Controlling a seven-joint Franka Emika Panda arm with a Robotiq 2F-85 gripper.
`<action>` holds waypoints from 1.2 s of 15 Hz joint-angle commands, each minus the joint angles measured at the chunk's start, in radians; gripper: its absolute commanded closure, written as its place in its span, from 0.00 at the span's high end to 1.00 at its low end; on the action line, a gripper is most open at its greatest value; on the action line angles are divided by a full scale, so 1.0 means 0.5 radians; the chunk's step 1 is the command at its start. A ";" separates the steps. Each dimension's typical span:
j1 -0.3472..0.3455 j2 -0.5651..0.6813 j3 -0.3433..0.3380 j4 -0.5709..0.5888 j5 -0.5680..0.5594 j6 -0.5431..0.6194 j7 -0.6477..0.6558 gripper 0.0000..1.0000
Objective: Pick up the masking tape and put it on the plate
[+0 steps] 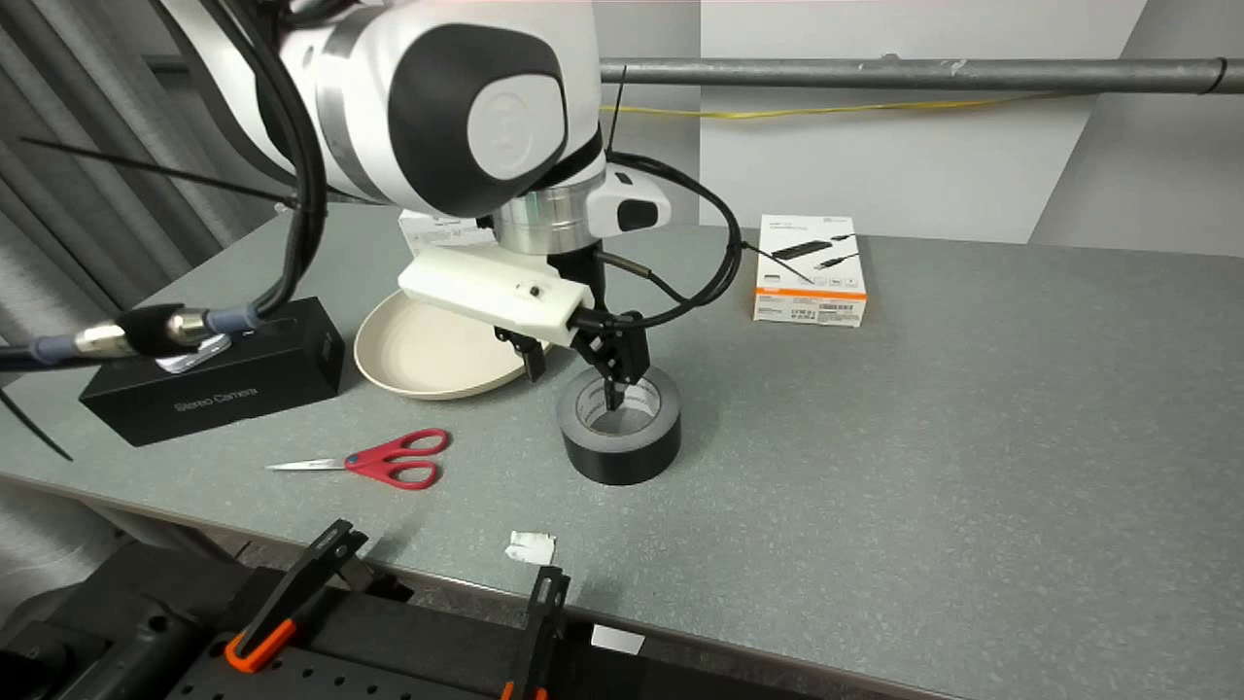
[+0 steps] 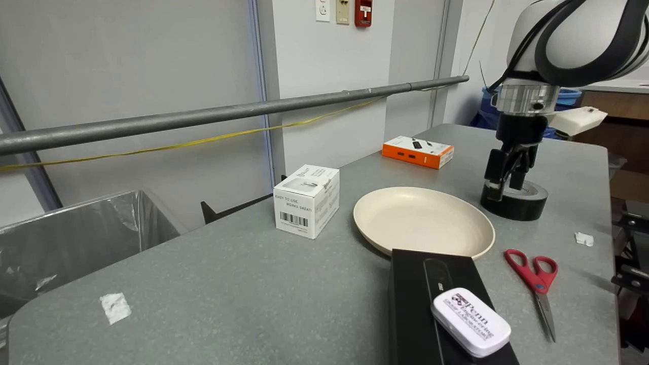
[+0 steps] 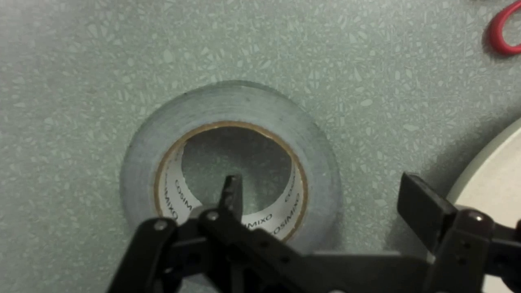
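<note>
The masking tape, a thick dark roll with a lighter hollow core, lies flat on the grey table in both exterior views (image 1: 624, 465) (image 2: 519, 210) and fills the middle of the wrist view (image 3: 232, 101). My gripper (image 1: 573, 384) is open above it, also in an exterior view (image 2: 506, 190) and the wrist view (image 3: 321, 183). One finger is over or inside the tape's hole; the other is outside the ring, on the plate side. The tape's wall lies between them, apart from both. The cream plate (image 1: 437, 350) (image 2: 421, 218) is beside the tape; its edge shows in the wrist view (image 3: 498, 171).
Red scissors (image 1: 394, 462) (image 2: 537, 279) lie near the plate. A black box (image 1: 224, 389) with a white tin (image 2: 471, 322) on top stands beside the plate. A white box (image 2: 307, 203) and a white-orange box (image 1: 812, 272) stand farther back.
</note>
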 commanded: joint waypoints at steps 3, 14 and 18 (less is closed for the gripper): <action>0.020 0.155 -0.006 0.101 -0.042 0.044 0.159 0.66; -0.019 -0.075 0.048 0.030 0.007 0.005 0.079 0.06; 0.014 -0.310 0.155 -0.117 0.033 0.074 -0.001 0.06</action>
